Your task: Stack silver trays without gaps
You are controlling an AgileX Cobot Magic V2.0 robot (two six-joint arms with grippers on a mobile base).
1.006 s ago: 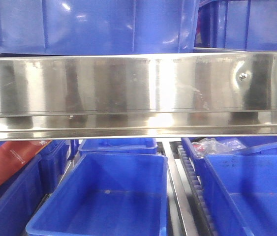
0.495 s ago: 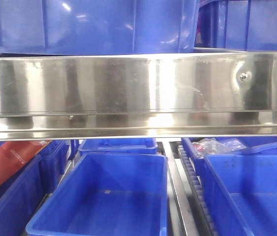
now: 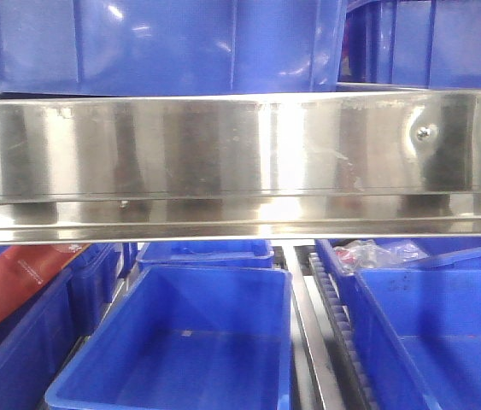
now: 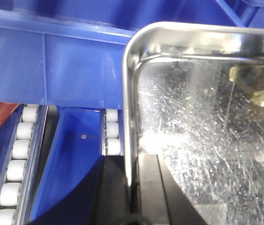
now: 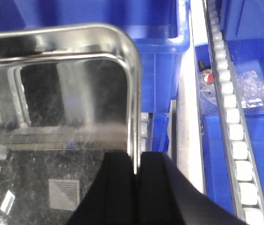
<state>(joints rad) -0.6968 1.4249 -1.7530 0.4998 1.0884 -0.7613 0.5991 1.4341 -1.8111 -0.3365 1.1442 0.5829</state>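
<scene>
- Between the robot's two arms, a silver tray is gripped by its side rims. The left hand pinches the thin left rim, with its black fingers pressed together on it, one inside the wall and one outside.
- At the opposite side, the right hand pinches the right rim in the same manner.
- Each hand holds the near stretch of its rim, which runs away from the hand to a rounded far corner.
- Shiny stainless steel forms the tray, which has sloping walls and a thin flared rim. Fine scratches scuff its floor, and a small square label lies on it near the right hand.
- Open face up, the tray spans side to side between the hands. Its near part falls outside both wrist views, so its long axis cannot be told.
- Below and beyond it lie white roller tracks and deep blue plastic bins.
- Up front, a broad mirror-like steel rail with screws crosses the view, with bins above and below. A red packet sits at lower left and a clear plastic bag lies in a rear right bin.
</scene>
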